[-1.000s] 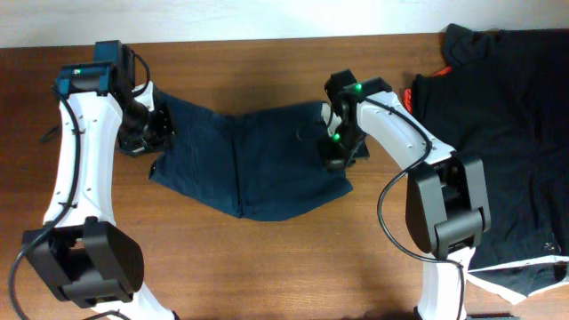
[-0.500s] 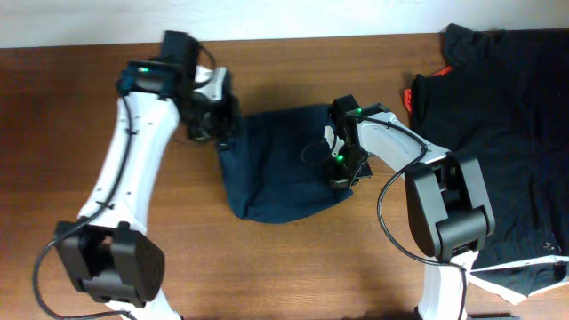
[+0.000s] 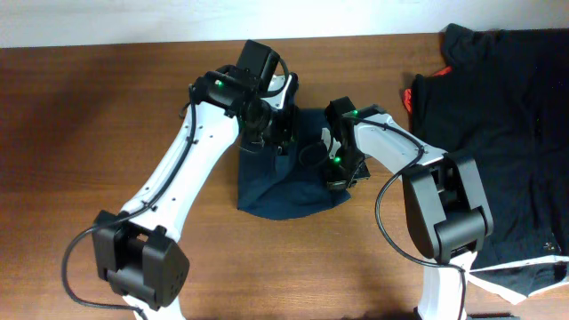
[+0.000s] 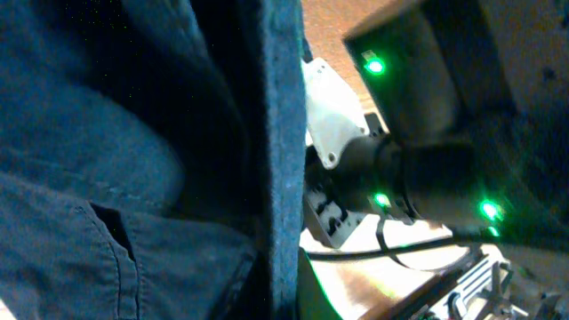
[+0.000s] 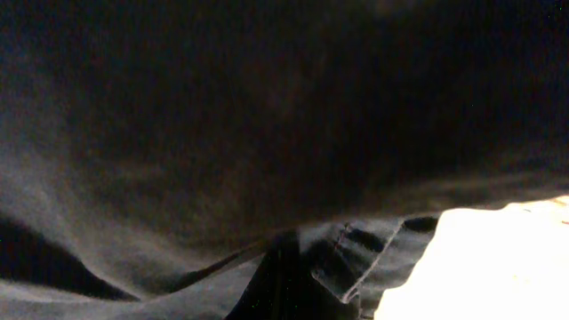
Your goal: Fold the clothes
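The navy-blue shorts [image 3: 286, 188] lie in the middle of the table, folded over into a narrow heap. My left gripper [image 3: 273, 133] is above their upper left part, shut on a lifted edge of the cloth. In the left wrist view the navy cloth [image 4: 107, 133] fills the left half and its edge runs down to the jaws. My right gripper [image 3: 337, 172] is on the right side of the shorts, shut on the cloth. The right wrist view shows dark cloth [image 5: 222, 133], a hem and a bright patch of table. The two grippers are close together.
A pile of black garments [image 3: 511, 133] with a red bit [image 3: 411, 96] and a white bit [image 3: 524, 268] covers the table's right end. My right arm [image 4: 418, 169] with green lights shows close by in the left wrist view. The table's back edge [image 3: 107, 46] runs along the top.
My left gripper has carried the left side of the shorts to the right, over their middle, towards the right gripper. The shorts went from spread wide to a narrow heap. The right gripper barely moved.
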Controlling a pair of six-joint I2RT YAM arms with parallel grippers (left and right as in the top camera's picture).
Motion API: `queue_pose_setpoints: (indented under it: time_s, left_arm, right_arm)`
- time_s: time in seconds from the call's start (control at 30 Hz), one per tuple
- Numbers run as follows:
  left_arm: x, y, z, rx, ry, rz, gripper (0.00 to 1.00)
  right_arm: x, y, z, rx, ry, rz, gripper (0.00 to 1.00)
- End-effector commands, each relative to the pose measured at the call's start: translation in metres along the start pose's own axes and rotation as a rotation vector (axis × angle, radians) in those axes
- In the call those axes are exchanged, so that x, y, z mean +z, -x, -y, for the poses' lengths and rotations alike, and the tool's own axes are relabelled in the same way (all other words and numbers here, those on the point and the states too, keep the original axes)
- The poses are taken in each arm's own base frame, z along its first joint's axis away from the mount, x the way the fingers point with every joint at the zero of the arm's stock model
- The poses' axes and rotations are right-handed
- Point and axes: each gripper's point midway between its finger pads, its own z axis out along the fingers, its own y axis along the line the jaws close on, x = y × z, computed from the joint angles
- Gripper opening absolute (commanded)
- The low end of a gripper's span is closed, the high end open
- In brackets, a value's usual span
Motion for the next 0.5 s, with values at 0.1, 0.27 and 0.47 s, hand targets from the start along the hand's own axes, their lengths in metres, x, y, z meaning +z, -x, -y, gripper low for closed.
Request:
queue_pose_setpoints:
  time_s: [0.1, 0.27, 0.47]
  left_arm:
    - [0.024, 0.006, -0.006, -0.031, 0.008, -0.024, 0.00]
    - [0.027, 0.011, -0.005, -0.025, -0.002, -0.011, 0.00]
    - [0.028, 0.013, 0.025, 0.011, -0.127, -0.008, 0.25]
  right_arm:
    - [0.009, -0.013, 0.002, 0.015, -0.021, -0.055, 0.04]
    - [-0.048, 0.012, 0.028, 0.103, -0.067, 0.023, 0.08]
    - [-0.131, 0.024, 0.075, 0.243, -0.078, 0.112, 0.13]
